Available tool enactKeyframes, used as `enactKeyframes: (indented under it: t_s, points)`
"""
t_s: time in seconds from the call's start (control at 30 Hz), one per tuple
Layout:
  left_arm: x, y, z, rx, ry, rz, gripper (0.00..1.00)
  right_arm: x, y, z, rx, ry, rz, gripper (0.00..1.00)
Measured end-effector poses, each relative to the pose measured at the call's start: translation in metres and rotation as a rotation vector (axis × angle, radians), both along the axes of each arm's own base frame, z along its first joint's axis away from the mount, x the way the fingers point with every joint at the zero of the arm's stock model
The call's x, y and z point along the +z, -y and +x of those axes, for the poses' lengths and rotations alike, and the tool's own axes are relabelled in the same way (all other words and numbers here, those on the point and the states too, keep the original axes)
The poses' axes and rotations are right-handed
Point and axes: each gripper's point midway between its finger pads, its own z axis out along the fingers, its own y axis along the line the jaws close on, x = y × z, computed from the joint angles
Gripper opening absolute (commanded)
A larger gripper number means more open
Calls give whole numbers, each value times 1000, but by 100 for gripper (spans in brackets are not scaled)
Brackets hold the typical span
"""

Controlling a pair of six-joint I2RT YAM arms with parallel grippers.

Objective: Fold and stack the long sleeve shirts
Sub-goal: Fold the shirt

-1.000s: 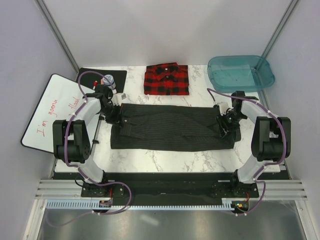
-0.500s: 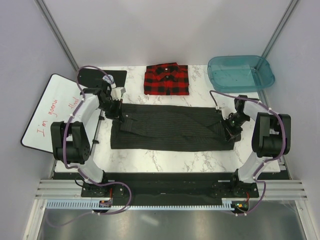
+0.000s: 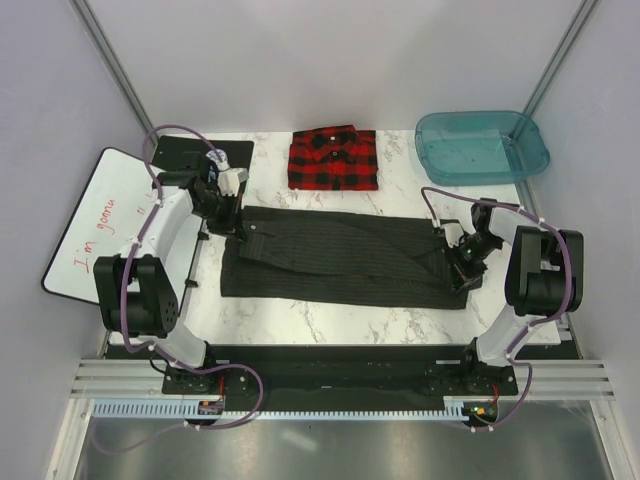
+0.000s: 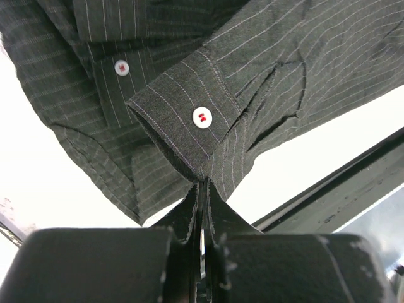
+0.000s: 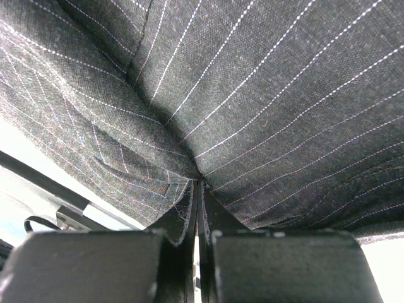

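Note:
The dark pinstriped long sleeve shirt [image 3: 340,262] lies stretched left to right across the middle of the marble table. My left gripper [image 3: 240,222] is shut on its left end. In the left wrist view the jaws [image 4: 203,189] pinch the cloth just below a buttoned cuff [image 4: 189,126]. My right gripper [image 3: 460,250] is shut on the shirt's right end. The right wrist view shows striped cloth [image 5: 284,95] bunching into the closed jaws [image 5: 199,183]. The red-and-black plaid shirt [image 3: 333,158] sits folded at the back centre, apart from both grippers.
A teal plastic tub [image 3: 482,145] stands at the back right. A whiteboard [image 3: 100,220] with red writing leans off the table's left side, and a black mat [image 3: 185,152] lies at the back left. Bare marble [image 3: 330,318] shows along the near edge.
My right gripper has closed on the shirt's right end and shifted a little toward the near edge. The left gripper has lifted the left end slightly.

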Motion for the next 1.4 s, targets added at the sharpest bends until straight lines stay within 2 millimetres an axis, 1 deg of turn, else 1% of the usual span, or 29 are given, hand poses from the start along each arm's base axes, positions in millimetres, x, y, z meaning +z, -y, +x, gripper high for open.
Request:
enactKeyframes:
  t_s: [0.1, 0.17, 0.23, 0.3, 0.4, 0.47, 0.53, 0.6, 0.67, 0.77, 0.83, 0.93, 1.03, 1.07, 1.13, 1.17, 1.23, 1.27, 1.33, 1.4]
  points:
    - [-1, 1, -3, 11, -19, -9, 2, 0, 0, -2, 0, 3, -1, 0]
    - [3, 4, -2, 19, -25, -27, 2, 0, 0, -2, 0, 5, -3, 0]
    - [16, 9, 5, 24, -12, -61, 2, 0, 1, -2, 0, 6, -5, 0]
    - [34, 15, 15, 22, 24, -96, 2, 0, 1, -2, 0, 6, -8, 0]
    - [55, 20, 25, 15, 74, -126, 2, 0, 1, -2, 0, 9, -10, 0]
    - [60, 20, 26, 13, 84, -130, 2, 0, 1, -2, 0, 12, -12, 0]
    - [58, 20, 23, 16, 66, -125, 2, 0, 2, -2, 0, 14, -14, 0]
    - [51, 18, 19, 17, 46, -115, 2, 0, 2, -2, 1, 15, -15, 0]
    - [38, 14, 13, 20, 18, -90, 2, 0, 2, -2, 1, 15, -15, 0]
    - [11, 4, 0, 24, -42, -43, 2, 0, 2, -2, 1, 17, -17, 0]
    - [-9, -6, -7, 29, -77, -6, 2, 0, 2, -2, 1, 17, -19, 0]
    - [-36, -22, -9, 35, -108, 49, 2, 0, 3, -2, 2, 20, -21, 0]
    - [-59, -32, -9, 32, -128, 92, 2, 0, 3, -2, 1, 20, -22, 0]
    - [-66, -34, -9, 29, -129, 106, 12, 0, 3, -2, 1, 20, -22, 0]
    - [-74, -37, -9, 20, -128, 124, 20, 0, 3, -2, 1, 20, -22, 0]
    - [-78, -39, -9, 13, -123, 138, 26, 0, 3, -2, 1, 20, -22, 0]
    - [-83, -43, -8, 1, -112, 159, 30, 0, 3, -2, 1, 18, -22, 0]
    - [-84, -45, -6, -4, -101, 172, 34, 0, 2, -2, 1, 18, -18, 0]
    - [-84, -47, -3, -16, -81, 179, 38, 2, 2, -1, 1, 18, -15, 0]
    - [-80, -47, 1, -34, -48, 181, 38, 8, 1, 0, 1, 25, -8, 1]
